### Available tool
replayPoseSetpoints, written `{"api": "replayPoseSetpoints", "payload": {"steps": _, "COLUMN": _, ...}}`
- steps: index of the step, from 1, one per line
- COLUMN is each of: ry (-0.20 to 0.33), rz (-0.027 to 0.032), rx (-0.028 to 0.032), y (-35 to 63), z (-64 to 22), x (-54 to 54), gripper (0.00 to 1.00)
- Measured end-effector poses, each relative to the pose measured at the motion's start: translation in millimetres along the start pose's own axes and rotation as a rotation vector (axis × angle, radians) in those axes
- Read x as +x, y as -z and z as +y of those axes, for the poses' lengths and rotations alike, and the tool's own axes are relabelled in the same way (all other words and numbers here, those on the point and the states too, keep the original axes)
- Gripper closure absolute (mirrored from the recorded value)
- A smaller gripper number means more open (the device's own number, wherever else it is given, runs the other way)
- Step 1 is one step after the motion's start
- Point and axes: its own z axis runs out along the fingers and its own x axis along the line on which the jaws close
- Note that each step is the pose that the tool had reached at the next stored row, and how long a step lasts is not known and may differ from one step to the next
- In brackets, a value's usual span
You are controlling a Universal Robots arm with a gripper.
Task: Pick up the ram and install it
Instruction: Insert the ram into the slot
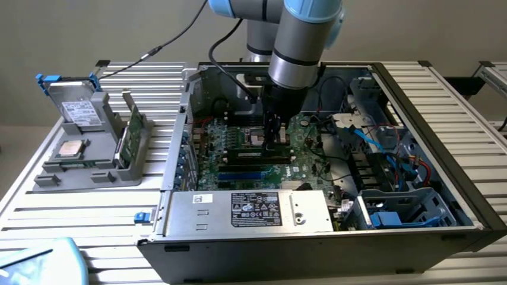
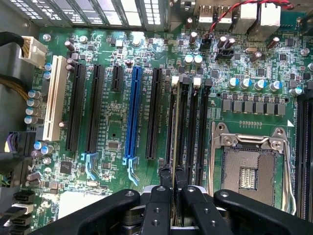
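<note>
Black pincer [image 2: 173, 188] fingers are seen pressed against the ram [image 2: 175, 127], which is held edge-on over a memory slot [image 2: 182, 122] beside the empty processor socket [image 2: 247, 174]. Pickup is judged done; full seating cannot be confirmed. The arm [image 1: 297, 53] is posed vertically inside the open computer case [image 1: 443, 119].

The motherboard [image 2: 122, 122] is deep green, flecked with silver and blue-topped capacitors. On it, one expansion slot [image 2: 132, 112] is bright blue among black ones, and a white slot [image 2: 54, 98] sits nearer the board's edge. The ram [image 2: 174, 127] shows a pale edge between black memory slots. The gripper [image 2: 173, 196] is black. The bench [image 1: 47, 205] is ribbed silver.
</note>
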Motion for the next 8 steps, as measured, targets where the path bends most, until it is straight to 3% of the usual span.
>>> {"api": "replayPoseSetpoints", "payload": {"steps": 8, "ry": -0.008, "rz": -0.0013, "rx": -0.0005, "y": -0.2, "z": 0.2, "x": 2.8, "gripper": 0.86}}
